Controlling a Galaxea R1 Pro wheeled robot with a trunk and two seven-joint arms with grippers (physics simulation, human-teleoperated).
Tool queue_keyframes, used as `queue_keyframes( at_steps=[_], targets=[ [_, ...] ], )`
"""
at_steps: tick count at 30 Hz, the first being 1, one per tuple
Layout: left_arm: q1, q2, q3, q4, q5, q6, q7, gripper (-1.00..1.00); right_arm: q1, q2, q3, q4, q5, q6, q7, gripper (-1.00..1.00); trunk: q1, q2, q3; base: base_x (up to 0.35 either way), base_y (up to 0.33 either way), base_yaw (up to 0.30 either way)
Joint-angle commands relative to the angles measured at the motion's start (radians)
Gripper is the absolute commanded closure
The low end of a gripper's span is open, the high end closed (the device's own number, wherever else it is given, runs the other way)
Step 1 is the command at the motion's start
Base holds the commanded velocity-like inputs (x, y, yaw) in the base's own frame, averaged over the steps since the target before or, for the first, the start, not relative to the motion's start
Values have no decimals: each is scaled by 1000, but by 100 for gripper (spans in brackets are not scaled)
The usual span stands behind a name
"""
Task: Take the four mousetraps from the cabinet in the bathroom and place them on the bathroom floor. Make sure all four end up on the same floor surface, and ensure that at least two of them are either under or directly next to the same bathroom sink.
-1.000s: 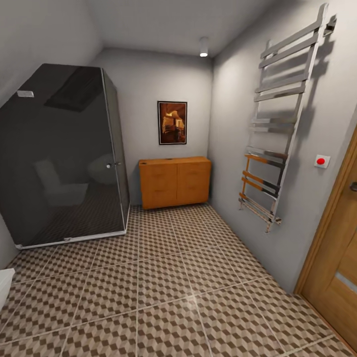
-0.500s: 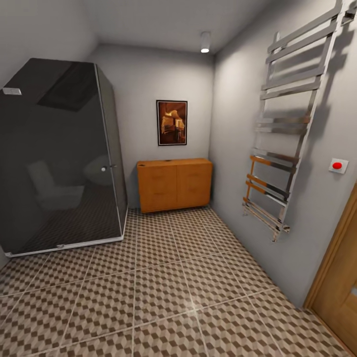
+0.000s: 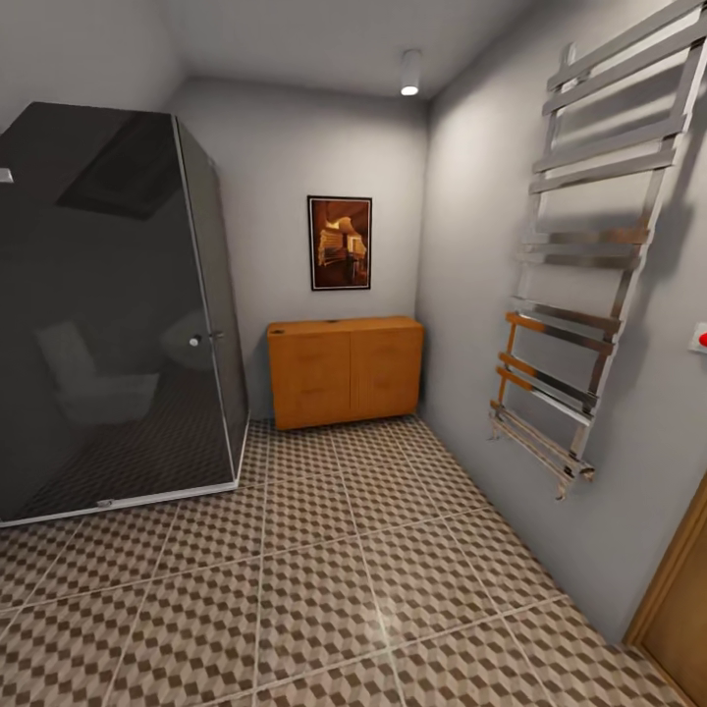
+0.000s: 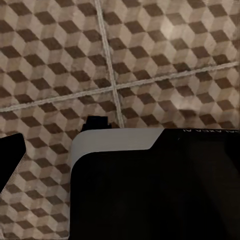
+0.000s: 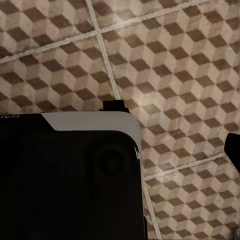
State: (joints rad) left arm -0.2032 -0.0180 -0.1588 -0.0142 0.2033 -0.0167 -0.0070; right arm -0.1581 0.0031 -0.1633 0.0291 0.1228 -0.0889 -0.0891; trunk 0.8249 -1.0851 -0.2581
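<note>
Neither claw's fingers could be made out in the wrist views, so their state could not be told; a glossy black, grey-edged robot body [image 4: 155, 185] hung over the cube-patterned bathroom floor [image 3: 324, 589]. The orange-brown wooden cabinet [image 3: 346, 370] stood shut against the far wall, between a dark glass shower enclosure [image 3: 108, 314] and a chrome towel rail [image 3: 589, 285], beneath a framed picture [image 3: 340, 243].
</note>
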Motion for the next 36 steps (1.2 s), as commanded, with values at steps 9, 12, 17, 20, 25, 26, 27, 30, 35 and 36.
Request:
queue_keyframes(
  at_steps=[9,12,17,20,25,26,27,30,35,36],
  targets=[
    [-1,1,-7,0,10,-2,-1,-100,-1,0,-9,3,10,-6,-4,-100,1,-1,-1,324,0,0],
    [-1,1,-6,0,10,-2,-1,-100,-1,0,-9,3,10,-6,-4,-100,1,-1,-1,324,0,0],
    [-1,0,-5,0,10,-2,-1,-100,-1,0,-9,3,11,-6,-4,-100,1,-1,-1,324,0,0],
    [-1,0,-7,0,9,-2,-1,-100,-1,0,-9,3,11,-5,-4,-100,1,-1,-1,324,0,0],
    [-1,0,-6,0,9,-2,-1,-100,-1,1,-9,3,11,-5,-4,-100,1,-1,-1,324,0,0],
    [-1,0,-7,0,8,-2,-2,-100,-1,1,-9,3,11,-5,-4,-100,1,-1,-1,324,0,0],
    [-1,0,-7,0,8,-2,-1,-100,-1,1,-9,3,11,-5,-4,-100,1,-1,-1,324,0,0],
    [-1,0,-7,0,8,-3,-2,-100,-1,1,-9,3,11,-5,-4,-100,1,-1,-1,324,0,0],
    [-1,0,-7,0,7,-3,-2,-100,-1,1,-9,3,11,-5,-4,-100,1,-1,-1,324,0,0],
    [-1,0,-6,0,7,-3,-2,-100,-1,1,-9,3,11,-5,-4,-100,1,-1,-1,324,0,0]
  ],
)
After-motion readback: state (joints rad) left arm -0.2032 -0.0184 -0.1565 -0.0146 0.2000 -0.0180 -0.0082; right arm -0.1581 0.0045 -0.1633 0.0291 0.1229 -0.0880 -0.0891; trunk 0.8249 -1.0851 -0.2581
